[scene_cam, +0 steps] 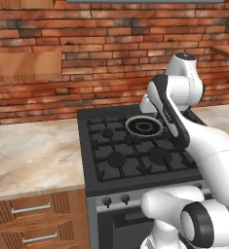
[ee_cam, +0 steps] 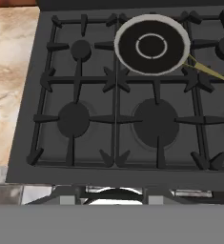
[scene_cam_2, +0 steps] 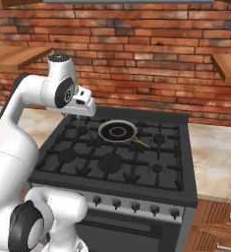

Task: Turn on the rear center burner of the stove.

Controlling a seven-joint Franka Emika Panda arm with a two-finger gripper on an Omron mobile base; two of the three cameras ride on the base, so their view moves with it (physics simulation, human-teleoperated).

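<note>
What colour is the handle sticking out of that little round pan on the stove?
The pan's handle looks yellowish gold, thin and straight. It shows best in the hand view.

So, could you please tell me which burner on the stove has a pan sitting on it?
The rear center burner: the skillet covers it, while the other burners on the stove sit bare.

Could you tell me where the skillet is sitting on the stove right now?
The skillet sits on the grates at the rear centre of the stove, behind the large front centre burner, its thin handle pointing right.

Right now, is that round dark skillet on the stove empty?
Empty: the round dark skillet with steel rim shows only its bare dark base with a pale ring.
</note>
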